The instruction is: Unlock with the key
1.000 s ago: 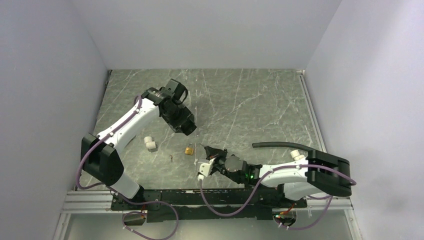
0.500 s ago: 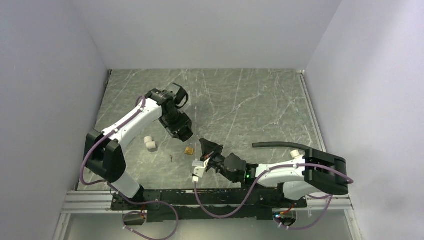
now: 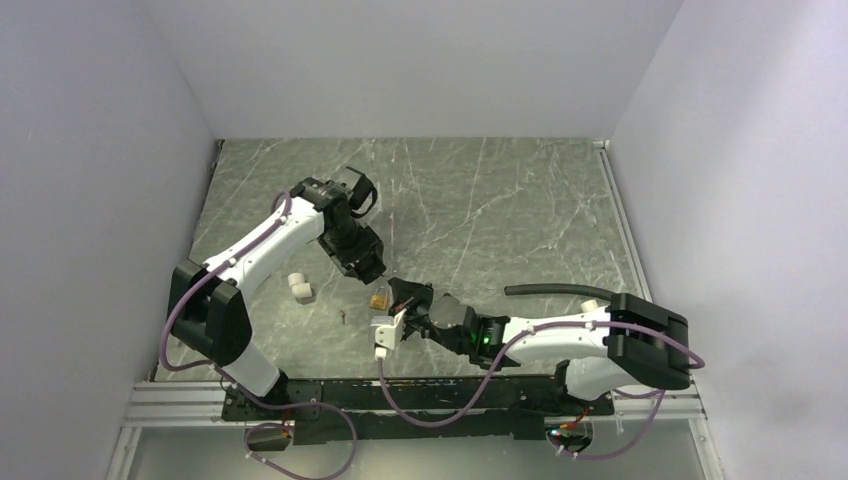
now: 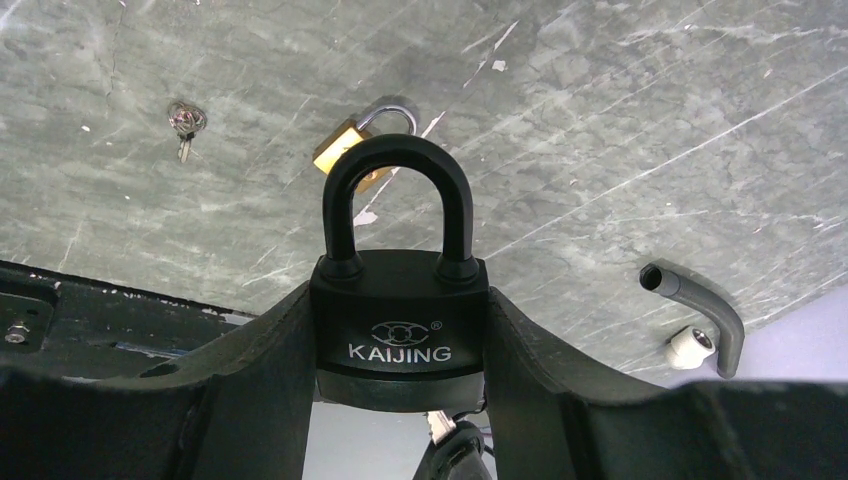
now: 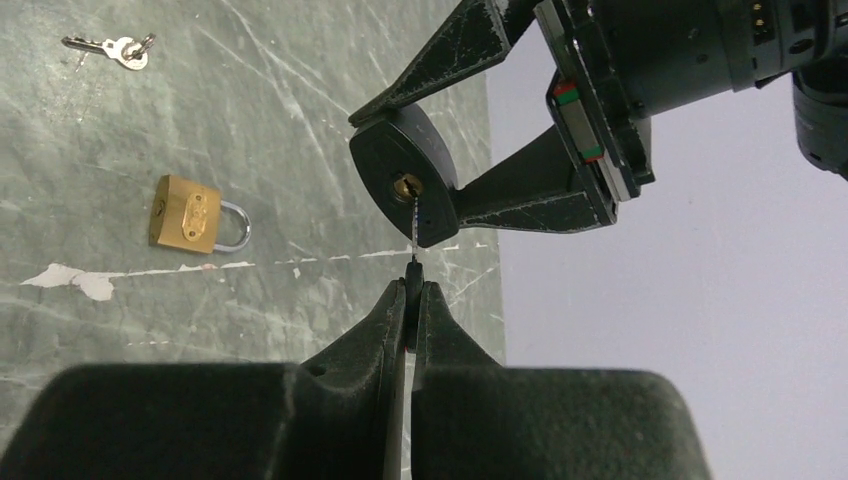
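Observation:
My left gripper is shut on the body of a black KAIJING padlock, with the shackle closed and pointing away from the wrist. In the right wrist view the padlock shows its brass keyhole. My right gripper is shut on the black head of the key. Its thin silvery blade reaches up to the keyhole; I cannot tell how deep it sits. The key's blade also shows under the padlock in the left wrist view. In the top view the two grippers, left and right, meet mid-table.
A brass padlock lies on the table just below the grippers. A small bunch of spare keys lies to its left. Two white caps sit further left. A black bent tube lies to the right.
My right gripper has moved left and up with the key to the black padlock. My left gripper has come down and nearer with the padlock.

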